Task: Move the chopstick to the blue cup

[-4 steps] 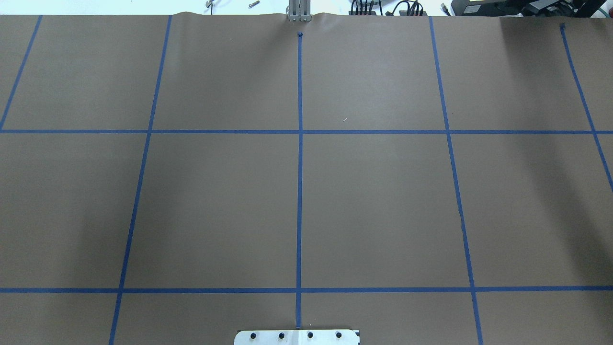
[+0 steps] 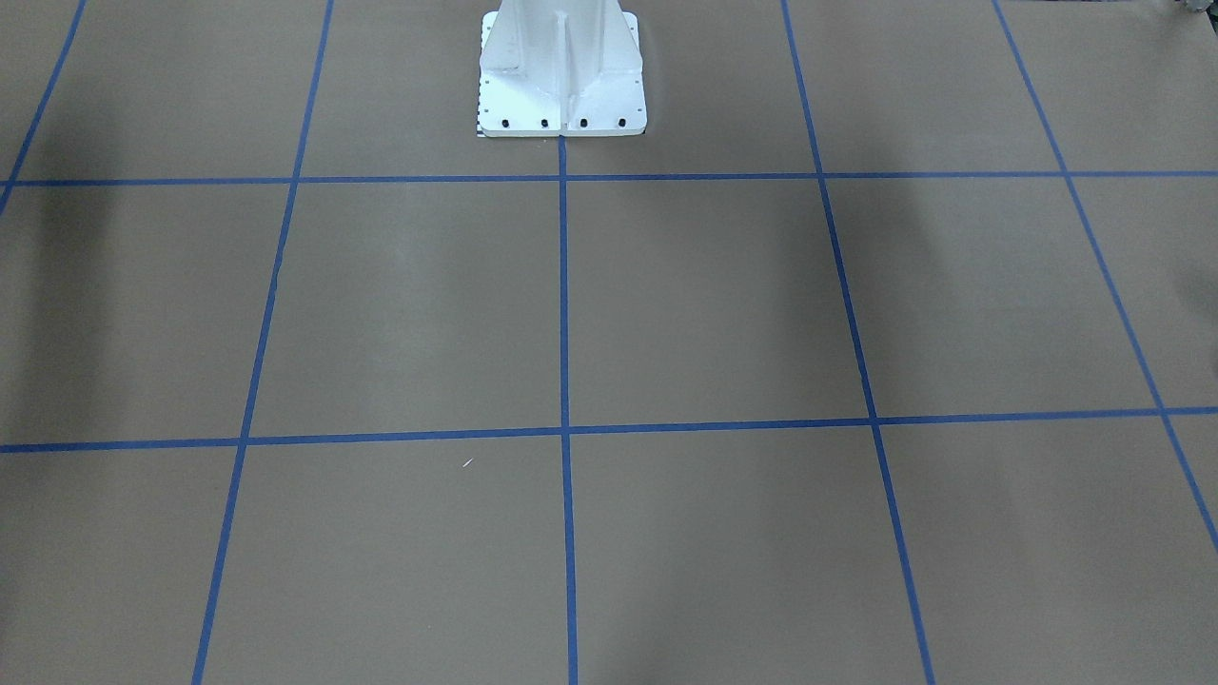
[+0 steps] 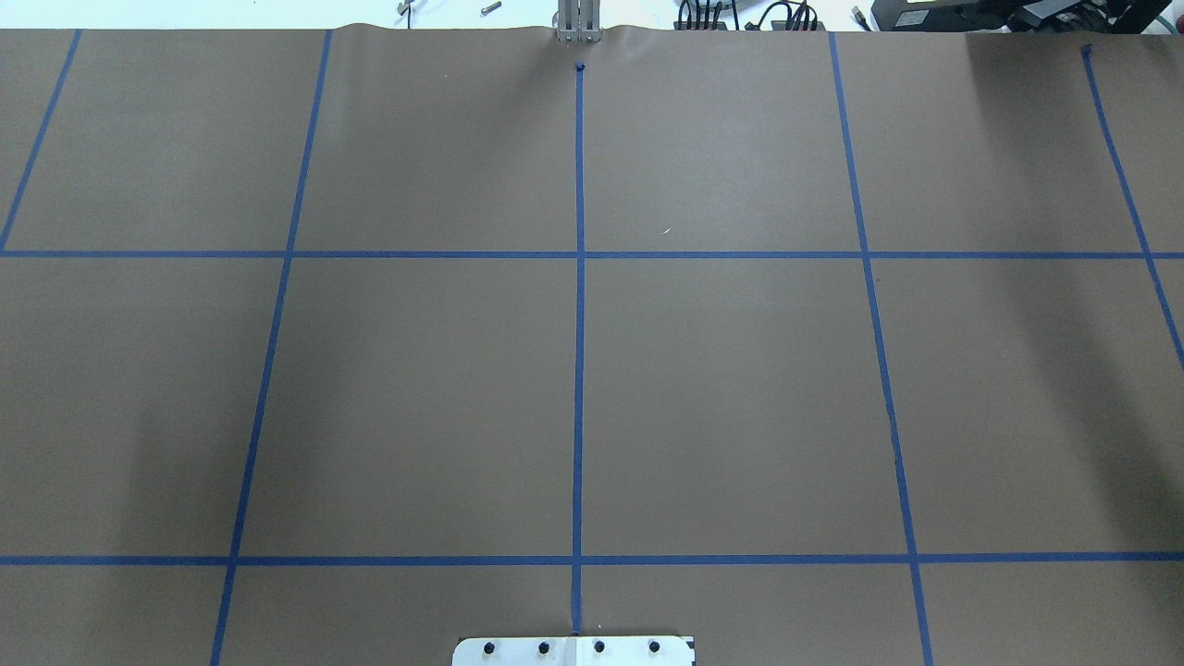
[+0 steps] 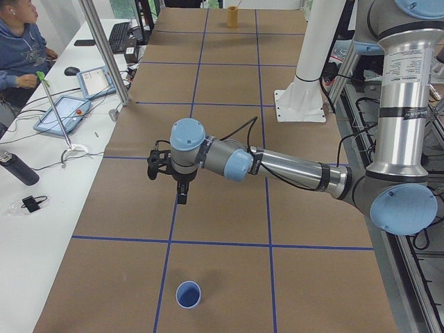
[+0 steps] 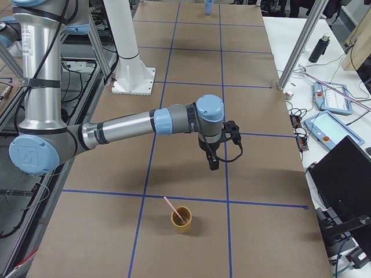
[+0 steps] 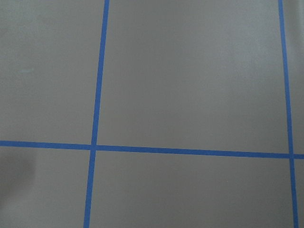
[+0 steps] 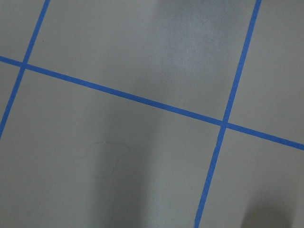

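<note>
Near the right gripper [image 5: 214, 166], the chopstick [image 5: 172, 207] leans in a yellow cup [image 5: 181, 225]; the blue cup [image 4: 187, 294] stands near the left gripper [image 4: 182, 200]. Whether either's fingers are apart, I cannot tell.

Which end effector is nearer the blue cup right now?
Left. The left end effector hangs over the taped row next to the blue cup. The right end effector hovers toward the table's opposite end, near the yellow cup.
</note>
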Robot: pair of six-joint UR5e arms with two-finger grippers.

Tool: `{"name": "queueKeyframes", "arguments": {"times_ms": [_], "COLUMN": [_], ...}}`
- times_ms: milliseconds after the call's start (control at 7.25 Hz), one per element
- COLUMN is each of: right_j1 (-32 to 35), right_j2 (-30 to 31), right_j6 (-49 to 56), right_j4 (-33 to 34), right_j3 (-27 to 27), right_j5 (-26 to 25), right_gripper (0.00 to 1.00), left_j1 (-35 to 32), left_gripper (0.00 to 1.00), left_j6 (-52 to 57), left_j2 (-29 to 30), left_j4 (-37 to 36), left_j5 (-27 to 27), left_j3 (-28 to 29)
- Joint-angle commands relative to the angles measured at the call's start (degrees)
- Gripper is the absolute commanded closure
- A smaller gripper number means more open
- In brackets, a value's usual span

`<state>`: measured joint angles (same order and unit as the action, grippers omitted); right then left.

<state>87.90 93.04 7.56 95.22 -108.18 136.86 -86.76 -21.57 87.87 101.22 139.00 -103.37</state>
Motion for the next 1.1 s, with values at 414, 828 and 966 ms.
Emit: {"name": "queueKeyframes", "arguments": {"times_ms": [414, 828, 966], "right_j1": [-0.2, -0.2, -0.2], "right_j2": [0.1, 0.2, 0.2], "right_j6": [-0.6, -0.3, -0.4], "right_j4": [-0.2, -0.5, -0.5], "right_j3": [0.2, 0.1, -0.2], "right_j5": [1.9, 3.7, 3.7], "right_gripper": [0.00, 0.00, 0.00], "left_j1": [0.4, 0.5, 1.3], "left_gripper": [0.02, 0.02, 0.02], "left_j6": [-0.7, -5.9, -6.0], "left_j2": [-5.8, -7.1, -7.0], "left_j4": [4.3, 8.2, 11.3], "left_j5": [1.8, 4.2, 3.9], "left_j3": [-4.9, -4.7, -4.1]}}
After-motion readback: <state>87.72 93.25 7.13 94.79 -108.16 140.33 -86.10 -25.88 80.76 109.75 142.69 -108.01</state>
